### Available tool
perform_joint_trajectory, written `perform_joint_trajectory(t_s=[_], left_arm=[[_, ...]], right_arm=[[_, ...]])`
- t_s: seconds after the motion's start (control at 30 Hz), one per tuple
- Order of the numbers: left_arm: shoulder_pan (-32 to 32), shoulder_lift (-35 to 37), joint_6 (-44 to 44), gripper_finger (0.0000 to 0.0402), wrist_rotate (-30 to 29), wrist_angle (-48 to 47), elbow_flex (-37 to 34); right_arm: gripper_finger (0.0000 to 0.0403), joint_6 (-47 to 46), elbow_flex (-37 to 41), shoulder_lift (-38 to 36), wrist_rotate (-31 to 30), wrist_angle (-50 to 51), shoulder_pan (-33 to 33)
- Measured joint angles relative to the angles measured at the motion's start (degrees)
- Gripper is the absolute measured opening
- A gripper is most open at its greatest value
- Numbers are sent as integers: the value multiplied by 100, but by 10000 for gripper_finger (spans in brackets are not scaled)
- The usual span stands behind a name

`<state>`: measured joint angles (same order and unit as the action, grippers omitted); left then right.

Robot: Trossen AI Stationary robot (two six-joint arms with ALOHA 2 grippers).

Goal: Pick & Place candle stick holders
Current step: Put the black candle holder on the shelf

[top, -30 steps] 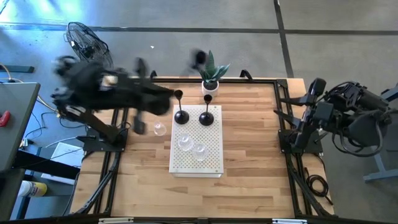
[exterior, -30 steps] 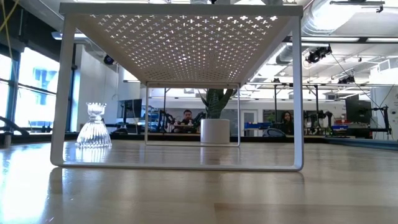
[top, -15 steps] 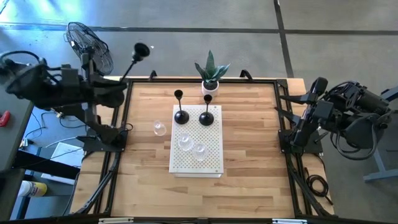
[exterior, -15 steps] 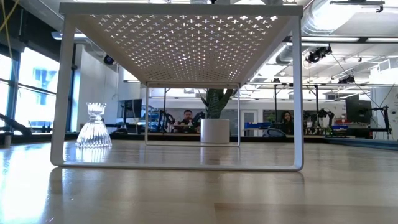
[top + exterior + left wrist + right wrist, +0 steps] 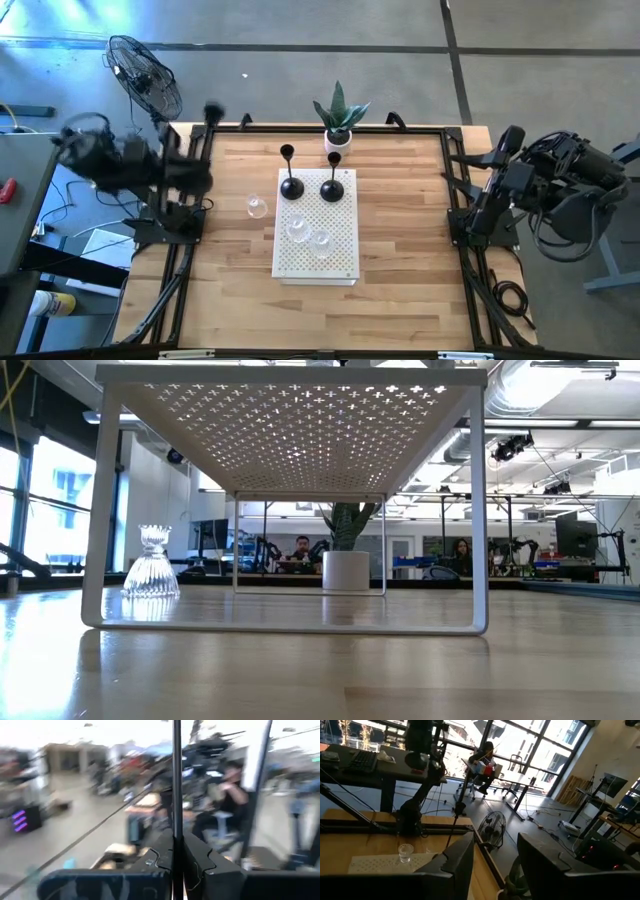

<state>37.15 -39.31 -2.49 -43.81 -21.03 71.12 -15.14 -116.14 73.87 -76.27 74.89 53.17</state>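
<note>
Two black candle stick holders (image 5: 291,185) (image 5: 332,188) stand on their domed bases on a white perforated stand (image 5: 340,262). Two clear glass holders (image 5: 297,228) (image 5: 321,240) sit on it as well. Another glass one (image 5: 257,207) (image 5: 151,565) rests on the table to the stand's left. My left gripper (image 5: 198,168) (image 5: 176,847) is at the table's far left corner, shut on another black holder (image 5: 211,115). My right gripper (image 5: 495,870) (image 5: 507,142) waits open at the right edge, holding nothing. My left gripper pinches the black holder's thin stem (image 5: 176,820) between its two fingers, which lie across it. The holder is lifted clear of the table. Its round end (image 5: 213,108) shows beyond the fingers toward the far edge.
A green plant in a white pot (image 5: 340,118) (image 5: 346,560) stands at the far edge behind the stand. A floor fan (image 5: 145,75) is beyond the far left corner. Bare wood (image 5: 400,240) lies right of the stand and in front of it. People sit in the room behind.
My left gripper has swung from beside the stand's far left corner back toward the table's left edge, still shut on the black holder, which has travelled with it clear of the table.
</note>
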Motion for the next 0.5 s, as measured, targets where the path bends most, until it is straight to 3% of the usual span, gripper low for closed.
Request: perform_joint_trajectory(t_s=[0.13,0.23,0.5], left_arm=[[2,773,-773,10,914,1745,-1588],[0,1089,-1042,10,1442,2670,-2371],[-18,845,-707,10,990,2915,-2936]], right_arm=[[144,6,0,0,-1,0,-89],[144,20,2,0,11,0,-126],[144,55,3,0,63,-9,-265]])
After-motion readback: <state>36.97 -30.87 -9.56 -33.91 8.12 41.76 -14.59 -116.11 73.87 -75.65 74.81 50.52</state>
